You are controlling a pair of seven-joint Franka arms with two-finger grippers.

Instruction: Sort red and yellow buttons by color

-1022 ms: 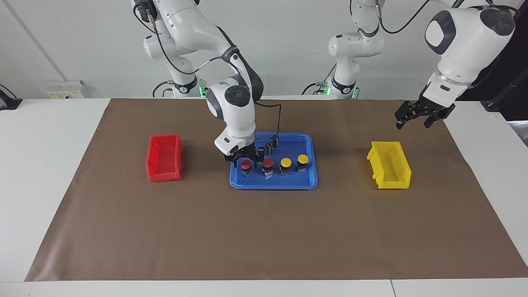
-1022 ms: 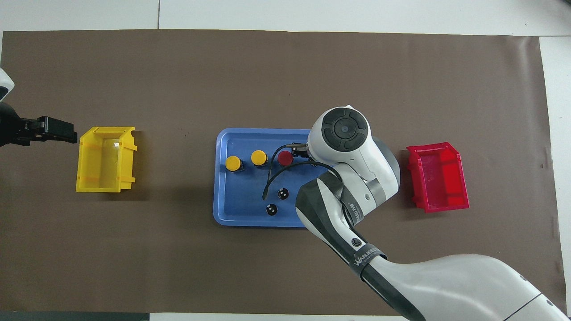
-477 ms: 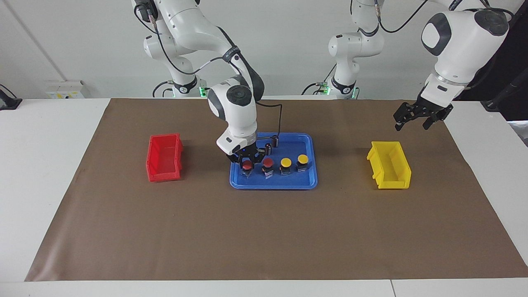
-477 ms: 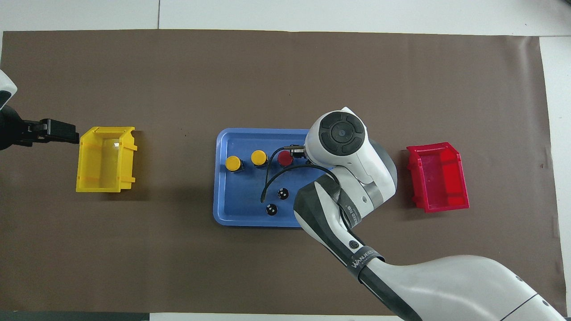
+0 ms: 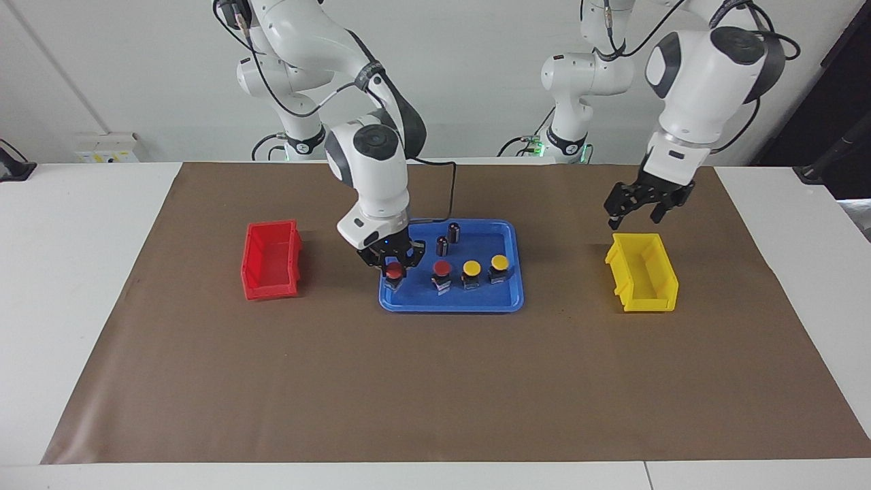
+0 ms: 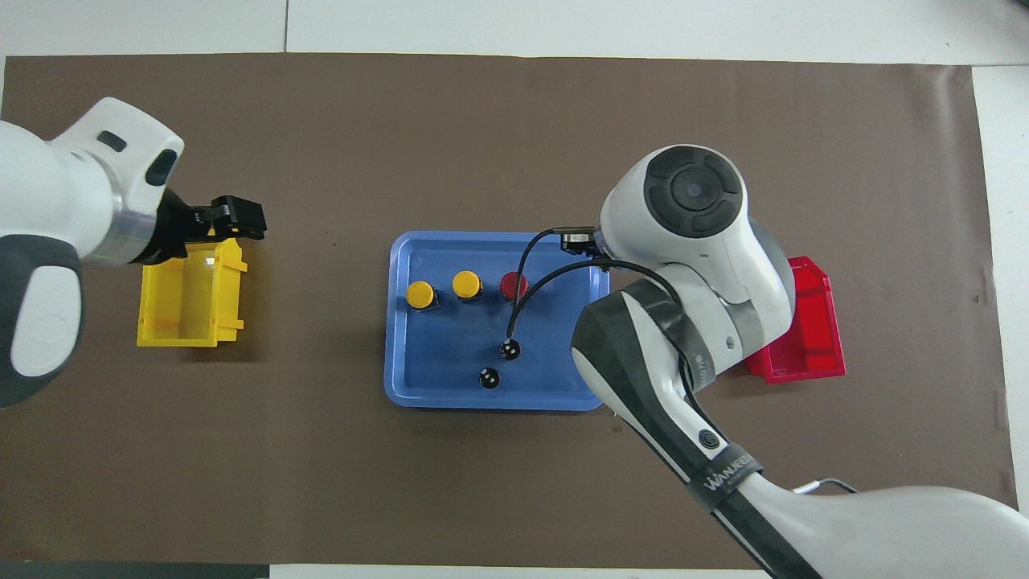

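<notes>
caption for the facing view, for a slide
Right gripper shut on a red button above the blue tray; left gripper over the yellow bin.

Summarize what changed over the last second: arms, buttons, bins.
The right hand closed on the end red button and has carried it toward the red bin, to the blue tray's edge. The left hand swung in over the table beside the yellow bin, holding nothing. The other red button, both yellow buttons, both black cylinders, tray and bins stayed put.

Blue tray (image 5: 512, 299), two dark cylinders (image 5: 448, 238), brown mat (image 5: 435, 388), white table (image 5: 68, 224)
</notes>
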